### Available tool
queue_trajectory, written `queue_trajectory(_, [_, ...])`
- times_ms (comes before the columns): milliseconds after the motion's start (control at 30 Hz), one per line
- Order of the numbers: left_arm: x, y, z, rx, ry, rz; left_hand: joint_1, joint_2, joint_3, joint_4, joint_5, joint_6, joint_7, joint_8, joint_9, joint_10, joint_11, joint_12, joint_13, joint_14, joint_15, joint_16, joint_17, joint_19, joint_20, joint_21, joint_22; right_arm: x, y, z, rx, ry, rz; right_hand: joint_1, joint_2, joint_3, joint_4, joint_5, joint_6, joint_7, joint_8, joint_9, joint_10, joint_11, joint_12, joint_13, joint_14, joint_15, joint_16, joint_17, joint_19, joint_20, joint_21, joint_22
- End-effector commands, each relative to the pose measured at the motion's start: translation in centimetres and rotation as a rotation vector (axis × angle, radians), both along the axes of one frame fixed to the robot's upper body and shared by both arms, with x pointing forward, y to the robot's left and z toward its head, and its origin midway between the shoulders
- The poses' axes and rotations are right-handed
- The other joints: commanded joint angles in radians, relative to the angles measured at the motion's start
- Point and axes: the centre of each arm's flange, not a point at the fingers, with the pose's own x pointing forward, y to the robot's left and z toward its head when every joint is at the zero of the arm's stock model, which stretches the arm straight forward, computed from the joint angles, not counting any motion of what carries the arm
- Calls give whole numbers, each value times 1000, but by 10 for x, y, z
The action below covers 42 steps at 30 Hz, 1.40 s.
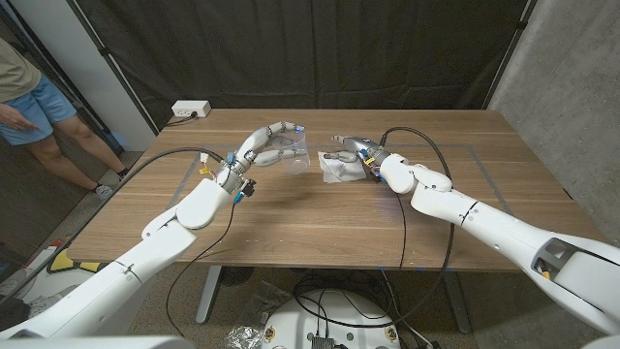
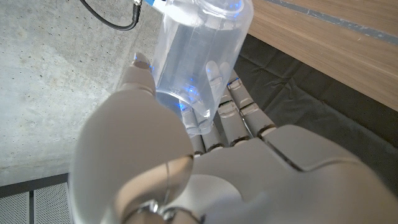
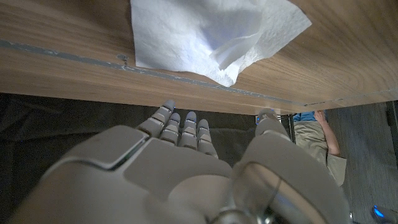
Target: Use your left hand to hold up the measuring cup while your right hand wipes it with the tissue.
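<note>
My left hand (image 1: pixel 263 147) holds the clear plastic measuring cup (image 1: pixel 292 151) off the table, left of centre. In the left wrist view the cup (image 2: pixel 200 55) sits between the thumb and the fingers (image 2: pixel 231 112), which wrap its wall. A crumpled white tissue (image 1: pixel 339 172) lies on the wooden table (image 1: pixel 320 228) just right of the cup. My right hand (image 1: pixel 362 155) is reaching over the tissue from the right. In the right wrist view the tissue (image 3: pixel 208 31) lies beyond the hand (image 3: pixel 186 158), whose fingers are stretched out with nothing between them.
A white power strip (image 1: pixel 190 110) sits at the table's back left corner. A person (image 1: pixel 29 97) stands off the table's left side. Black cables (image 1: pixel 426 145) run along both arms and over the table. Dark curtains hang behind the table.
</note>
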Motion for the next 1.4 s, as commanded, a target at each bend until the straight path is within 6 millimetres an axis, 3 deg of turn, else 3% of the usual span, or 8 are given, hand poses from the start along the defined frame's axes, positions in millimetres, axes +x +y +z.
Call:
queue_trajectory(33, [-4,7,2,-10,-2,6,32,22,8,-2,-3,7,4,7,2,22,-18,7,2,82,-183,-4,4,-2,-11,6,4,4,6,-6,-116,3,-76,11,-3,-2,-6,6,1,-1,-2,4,3,-3,3,4,4,-1,1,2,2,-1,-2,3])
queue_trajectory(600, [-8,11,-2,-18,-10,7,33,21,9,-1,-3,10,3,11,3,27,-20,6,2,88,-184,-13,9,-4,-15,16,4,4,9,-14,-239,45,-163,-7,-42,-33,0,10,19,-29,-2,4,7,-16,2,5,14,-11,2,4,28,-1,3,5])
queue_trajectory(733, [-7,11,-1,-16,-10,5,33,22,10,-1,-3,10,4,11,2,25,-21,5,3,90,-184,-15,10,-7,-15,18,3,4,11,-16,-256,39,-172,13,-36,-31,-6,21,35,-38,-1,5,21,-28,5,5,57,-27,12,4,68,-4,16,8])
queue_trajectory(833, [-6,11,-1,-16,-11,5,33,23,10,-1,-3,12,4,12,2,25,-20,5,3,90,-184,-17,11,-7,-15,19,3,4,11,-16,-265,39,-172,40,-33,-29,-13,31,73,-70,7,5,35,-32,7,5,102,-39,16,4,95,-9,26,11])
queue_trajectory(1100, [-3,11,1,-17,-13,0,33,23,11,0,-3,16,3,13,1,28,-21,6,4,92,-184,-20,13,-8,-17,24,3,8,11,-18,-283,46,-180,77,-37,-31,-18,43,126,-81,14,5,94,-37,21,5,193,-68,26,6,137,-14,46,19])
queue_trajectory(1200, [-2,11,2,-18,-16,-2,33,23,11,0,-4,16,4,14,1,30,-20,6,5,94,-184,-21,14,-8,-18,26,3,9,11,-19,-289,45,-182,86,-35,-32,-14,48,166,-100,22,5,142,-40,34,6,223,-74,25,9,151,-13,55,23])
queue_trajectory(1300, [-1,11,3,-18,-18,-3,33,22,11,-1,-3,17,4,15,0,32,-21,7,5,95,-184,-23,14,-8,-19,28,3,11,10,-19,-288,36,-181,92,-28,-31,-10,52,192,-99,24,4,180,-38,43,6,261,-82,31,11,173,-18,66,25])
queue_trajectory(1400, [0,11,4,-18,-17,-5,33,23,11,0,-4,17,4,15,0,32,-24,7,5,97,-184,-23,15,-8,-19,29,3,10,10,-19,-288,5,-182,113,-10,-24,-7,60,229,-98,24,3,244,-48,56,7,361,-116,48,16,231,-23,101,35])
